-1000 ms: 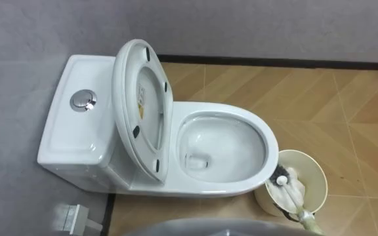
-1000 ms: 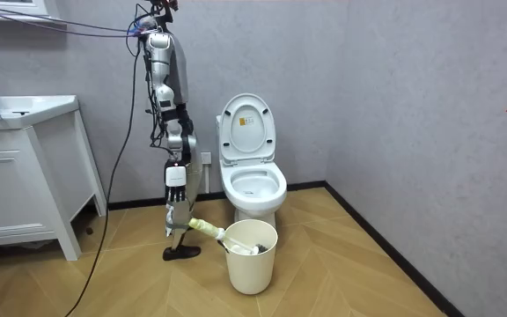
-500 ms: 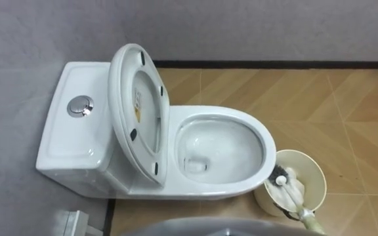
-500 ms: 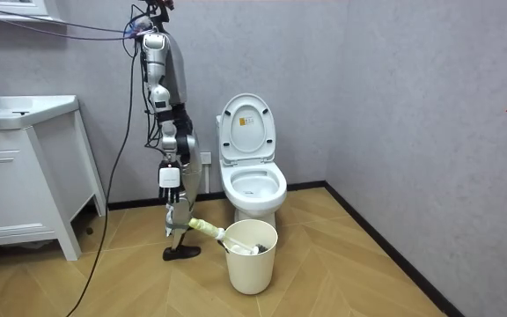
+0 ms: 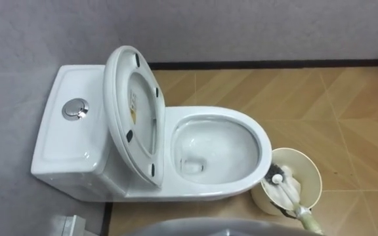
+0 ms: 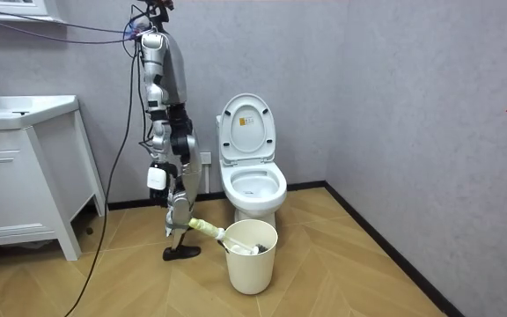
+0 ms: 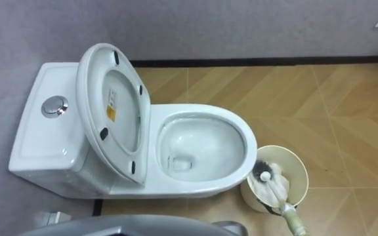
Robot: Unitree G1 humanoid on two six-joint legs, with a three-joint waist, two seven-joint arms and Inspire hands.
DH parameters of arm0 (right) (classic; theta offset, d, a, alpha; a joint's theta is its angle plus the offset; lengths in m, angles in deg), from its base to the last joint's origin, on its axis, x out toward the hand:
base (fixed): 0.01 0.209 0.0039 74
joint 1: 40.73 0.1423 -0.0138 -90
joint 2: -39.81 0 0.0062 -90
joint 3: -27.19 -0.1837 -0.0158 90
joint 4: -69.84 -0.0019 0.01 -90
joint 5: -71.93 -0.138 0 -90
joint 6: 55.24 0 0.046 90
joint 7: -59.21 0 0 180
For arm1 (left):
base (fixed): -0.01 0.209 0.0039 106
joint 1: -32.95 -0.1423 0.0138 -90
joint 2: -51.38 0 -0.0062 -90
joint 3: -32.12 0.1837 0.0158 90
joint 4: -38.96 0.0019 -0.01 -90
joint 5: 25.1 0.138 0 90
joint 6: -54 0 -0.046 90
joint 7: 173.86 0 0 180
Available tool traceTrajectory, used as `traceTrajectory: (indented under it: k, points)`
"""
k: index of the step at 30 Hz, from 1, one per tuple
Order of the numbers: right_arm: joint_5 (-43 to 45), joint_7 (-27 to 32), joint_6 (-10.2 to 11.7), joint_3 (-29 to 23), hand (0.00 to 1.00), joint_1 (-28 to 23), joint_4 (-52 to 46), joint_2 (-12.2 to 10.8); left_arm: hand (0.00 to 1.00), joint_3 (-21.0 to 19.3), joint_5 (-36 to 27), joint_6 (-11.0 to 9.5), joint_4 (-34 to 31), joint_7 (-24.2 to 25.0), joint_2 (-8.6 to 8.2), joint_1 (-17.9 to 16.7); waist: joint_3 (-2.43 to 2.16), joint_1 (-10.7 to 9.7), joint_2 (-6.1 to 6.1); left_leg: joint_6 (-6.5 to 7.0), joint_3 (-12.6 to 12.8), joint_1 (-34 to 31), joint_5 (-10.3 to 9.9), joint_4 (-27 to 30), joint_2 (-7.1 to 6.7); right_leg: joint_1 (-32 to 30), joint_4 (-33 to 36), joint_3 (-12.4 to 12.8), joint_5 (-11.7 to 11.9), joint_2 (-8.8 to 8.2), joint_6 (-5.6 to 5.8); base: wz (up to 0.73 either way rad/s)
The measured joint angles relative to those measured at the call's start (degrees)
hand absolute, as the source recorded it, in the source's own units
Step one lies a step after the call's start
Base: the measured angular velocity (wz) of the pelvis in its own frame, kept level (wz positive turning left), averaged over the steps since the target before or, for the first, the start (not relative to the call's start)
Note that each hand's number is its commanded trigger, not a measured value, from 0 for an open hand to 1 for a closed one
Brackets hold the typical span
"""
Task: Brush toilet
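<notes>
no robot hand grips brush point(image 6: 205, 227) | slanted, head down in bucket point(image 6: 252, 264)

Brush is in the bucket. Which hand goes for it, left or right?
Right, probably. The bucket holding the toilet brush stands at the robot's right of the toilet bowl, and the handle leans out toward the lower right, the right arm's side.

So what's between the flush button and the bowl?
The raised seat stands between the flush button and the bowl, plain in both eye views.
</notes>
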Motion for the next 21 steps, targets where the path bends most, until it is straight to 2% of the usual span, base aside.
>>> traceTrajectory:
  k: [4, 5, 8, 11, 13, 15, 17, 18, 21]
  points:
    - [-4.86, 2.57, 0.20, -4.66, 0.00, 1.12, -0.28, 1.69, 0.00, -1.84, 0.02, -0.05, -0.15, -0.01, 0.48, 0.05, -0.03, -0.44, -0.51, 0.00, -0.03, -0.61, 0.00, 0.00, 0.12, -0.32, 0.01, -0.08, -0.04, 0.00, -0.03, 0.00]
    - [-5.57, 3.61, 0.57, -5.42, 0.00, 1.72, -0.57, 2.05, 0.00, -1.85, 0.02, -0.07, -0.18, -0.01, 0.90, 0.10, -0.16, -0.75, -0.90, 0.00, -0.03, -1.11, 0.01, 0.06, 0.06, -0.82, 0.09, -0.10, -0.04, 0.02, -0.04, 0.00]
    - [-7.30, 6.53, 1.17, -7.29, 0.00, 2.90, -1.67, 2.64, 0.00, -2.11, 0.04, -0.03, -1.49, 0.00, 2.14, -0.02, -0.13, -0.98, -1.74, -0.02, 0.04, -1.58, 0.01, 0.17, 0.02, -1.37, 0.14, -0.02, -0.01, 0.16, -0.08, -0.01]
    - [-8.25, 8.70, 1.42, -6.62, 0.00, 4.82, -4.73, 3.87, 0.00, -2.03, -0.04, -0.93, -2.76, -0.01, 3.53, 0.55, -0.14, -0.67, -2.30, 0.00, 0.26, -3.38, 0.02, 0.48, 0.01, -3.41, 0.30, 0.19, 0.33, 0.21, -0.17, -0.06]
    - [-8.18, 9.91, 2.66, -6.57, 0.00, 6.76, -5.23, 4.64, 0.00, -2.05, -0.04, -1.47, -2.73, -0.01, 4.40, 1.70, -0.18, 0.22, -2.59, 0.01, 0.72, -5.20, 0.03, 1.34, 0.24, -5.07, 0.66, 0.69, 0.88, 0.40, -0.26, -0.12]
    - [-8.08, 10.99, 3.51, -6.07, 0.00, 8.38, -8.27, 4.96, 0.00, -1.72, -0.07, -2.48, -2.97, -0.02, 5.60, 3.21, -0.19, 0.37, -2.85, 0.01, 0.46, -7.87, 0.03, 2.56, 0.34, -7.38, 1.63, 0.05, 1.10, 0.35, -0.32, 0.03]
    - [-8.07, 11.82, 4.55, -5.41, 0.00, 9.19, -11.18, 5.40, 0.00, -1.68, 0.00, -3.69, -3.25, -0.02, 6.08, 3.82, -0.24, 0.58, -2.87, 0.01, 0.50, -9.62, 0.03, 3.52, 0.39, -9.09, 2.24, -0.04, 1.18, 0.33, -0.31, 0.03]
    - [-8.04, 12.47, 5.55, -4.37, 0.00, 10.30, -12.32, 6.04, 0.00, -1.68, -0.07, -4.40, -3.26, -0.02, 6.22, 4.06, -0.07, 0.79, -2.51, 0.01, 0.45, -11.07, 0.03, 4.22, 0.48, -10.12, 2.16, -0.14, 1.45, 0.34, -0.31, 0.00]
    - [-7.33, 13.69, 7.61, -3.02, 0.00, 13.02, -12.29, 7.48, 0.00, -0.98, -0.31, -5.54, -3.26, -0.03, 6.18, 5.20, -0.12, 0.72, -2.12, 0.02, 0.06, -15.21, 0.03, 6.13, 0.72, -13.10, 2.21, -0.96, 2.14, 0.38, -0.35, 0.09]
